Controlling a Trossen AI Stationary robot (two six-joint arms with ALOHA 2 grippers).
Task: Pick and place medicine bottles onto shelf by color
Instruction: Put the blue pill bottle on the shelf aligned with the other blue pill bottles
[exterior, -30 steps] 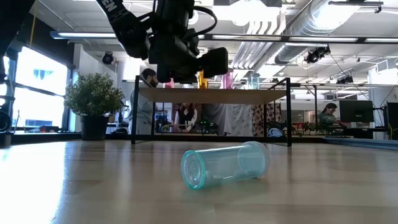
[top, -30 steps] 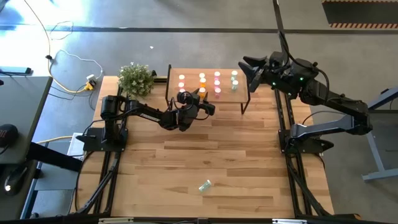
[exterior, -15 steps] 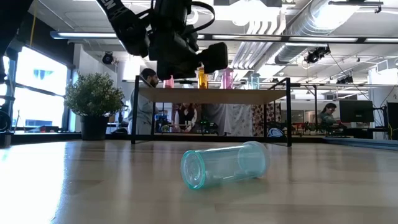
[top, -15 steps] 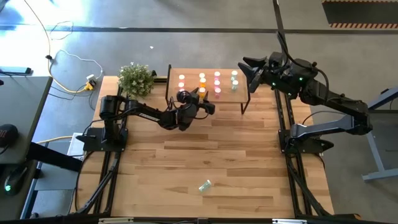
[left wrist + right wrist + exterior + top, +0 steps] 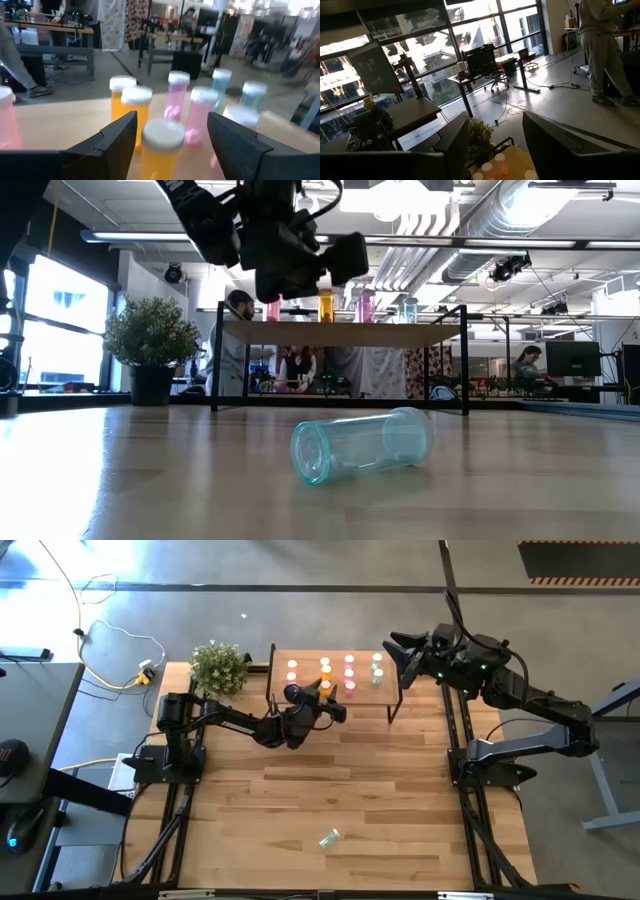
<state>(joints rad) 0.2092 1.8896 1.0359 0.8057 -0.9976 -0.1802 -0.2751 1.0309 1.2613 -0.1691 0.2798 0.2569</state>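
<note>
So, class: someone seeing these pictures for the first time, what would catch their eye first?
Probably the rows of glowing medicine bottles on the shelf at the table's far edge, with the left claw open around an orange bottle. Then the lone green bottle lying on its side near the table's front.

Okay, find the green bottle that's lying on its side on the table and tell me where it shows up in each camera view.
High view: the fallen green bottle lies on the tabletop, near the picture's bottom centre, far from the shelf.
Low view: it lies large at centre foreground, closed base toward the left.
Left wrist view: not in it.
Right wrist view: not in it.
Shared landmark: the potted plant, beside the shelf's left end, at left in the low view.
</note>
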